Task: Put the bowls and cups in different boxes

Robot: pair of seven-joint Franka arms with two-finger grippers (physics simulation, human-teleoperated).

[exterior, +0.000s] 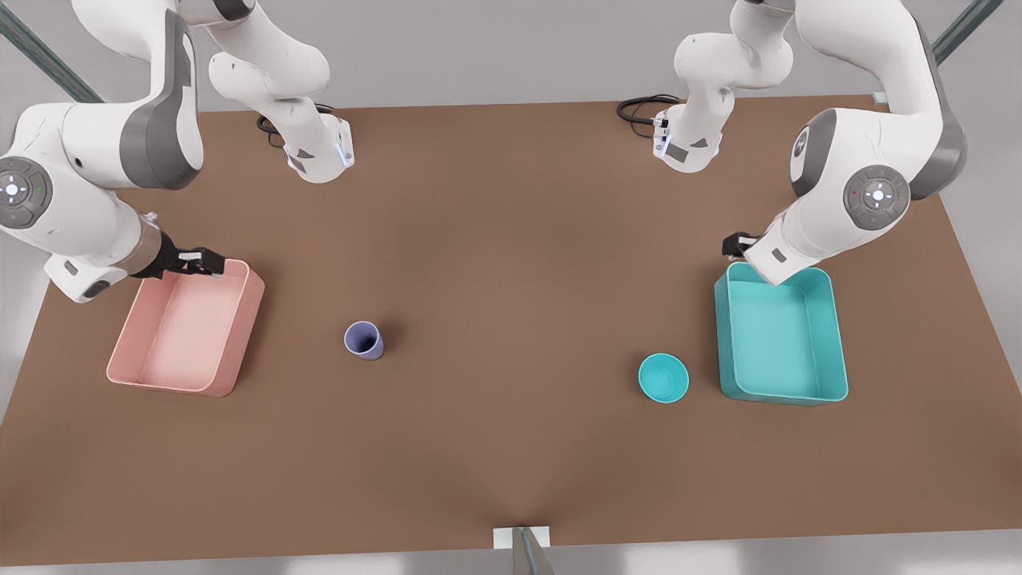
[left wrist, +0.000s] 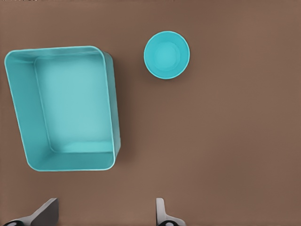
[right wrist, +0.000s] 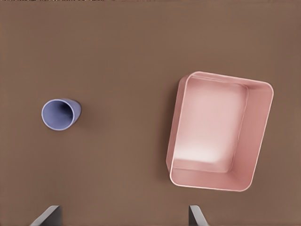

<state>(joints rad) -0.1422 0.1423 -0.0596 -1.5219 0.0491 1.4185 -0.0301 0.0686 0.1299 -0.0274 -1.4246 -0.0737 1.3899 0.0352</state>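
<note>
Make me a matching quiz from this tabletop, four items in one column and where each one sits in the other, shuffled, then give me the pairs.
Items:
1. purple cup
2. teal bowl
3. pink box
4. teal box

Places:
A. far on the front view's right, under the open left gripper
B. on the table just beside the teal box
C. far on the front view's left, under the open right gripper
D. on the table, nearer the pink box

Pairs: 1-D, 2-B, 3-C, 4-A
</note>
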